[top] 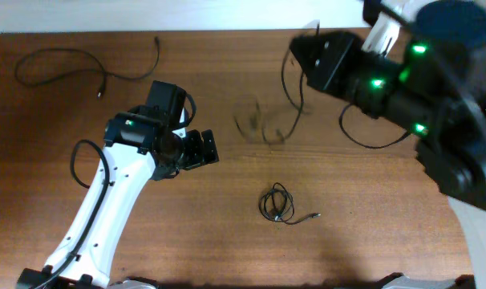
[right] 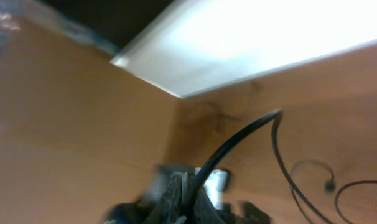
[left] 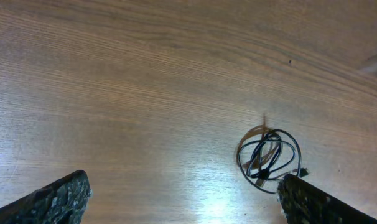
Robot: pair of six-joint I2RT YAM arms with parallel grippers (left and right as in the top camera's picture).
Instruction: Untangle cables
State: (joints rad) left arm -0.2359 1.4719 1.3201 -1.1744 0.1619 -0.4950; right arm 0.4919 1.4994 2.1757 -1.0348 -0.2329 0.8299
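One thin black cable (top: 83,63) lies loose at the far left of the table. A second cable (top: 277,205) is a small coil near the front middle; in the left wrist view this coil (left: 269,158) lies just ahead of my right-hand finger. My left gripper (top: 204,149) (left: 182,199) is open and empty above bare wood. My right gripper (top: 295,50) (right: 191,186) is shut on a third black cable (top: 291,96) (right: 238,140), lifted so it hangs down to the table. The right wrist view is blurred.
The wooden table (top: 227,241) ends at a white wall edge (right: 251,50) along the back. A thin black loop (top: 371,140) lies under the right arm. More thin cord ends (right: 328,183) show at the right of the right wrist view.
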